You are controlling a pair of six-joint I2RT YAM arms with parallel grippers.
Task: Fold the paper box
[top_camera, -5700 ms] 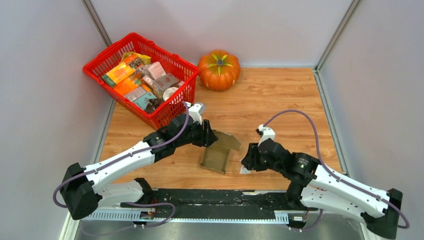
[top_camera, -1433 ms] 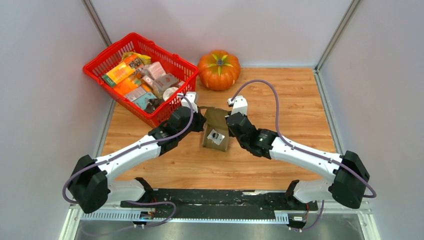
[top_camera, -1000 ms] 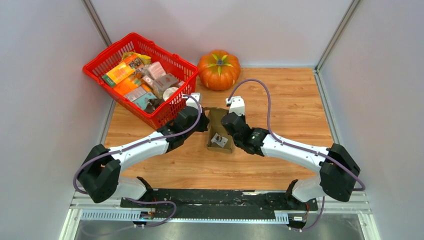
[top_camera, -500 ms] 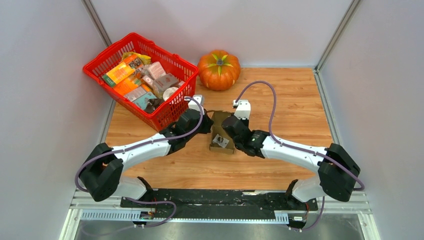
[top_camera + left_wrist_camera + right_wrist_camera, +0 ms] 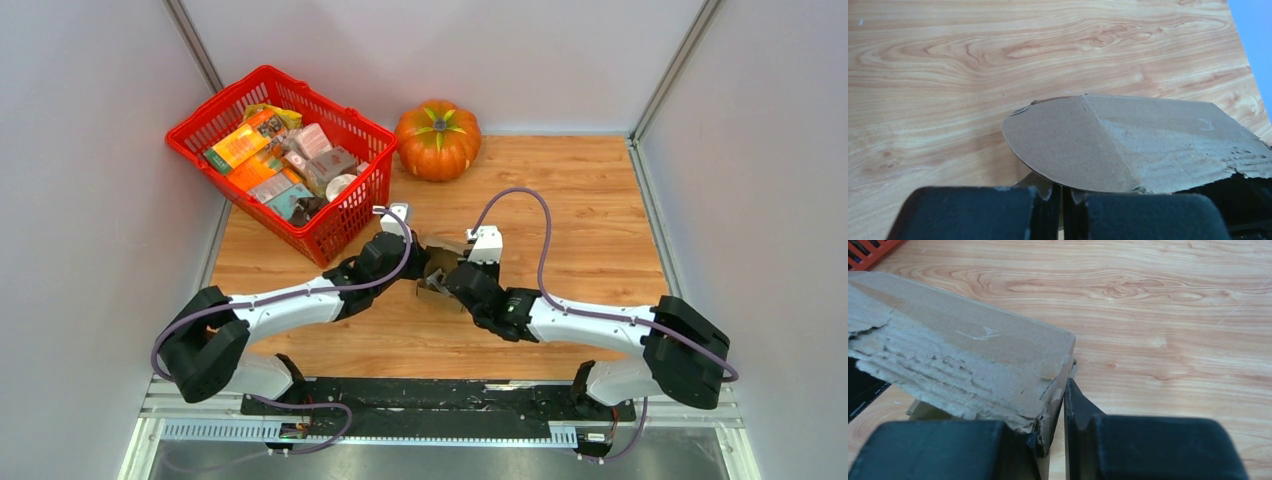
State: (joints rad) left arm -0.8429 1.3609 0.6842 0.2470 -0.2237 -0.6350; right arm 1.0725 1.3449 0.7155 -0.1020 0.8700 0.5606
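Wooden table (image 5: 590, 200): pincers (image 5: 1060, 192) (image 5: 1055, 415) clamp paper box (image 5: 1128, 140)

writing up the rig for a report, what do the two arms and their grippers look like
Both the left arm and right arm have white link shells, black joints and a looping purple-grey cable. The fingers are blocky and matte black.
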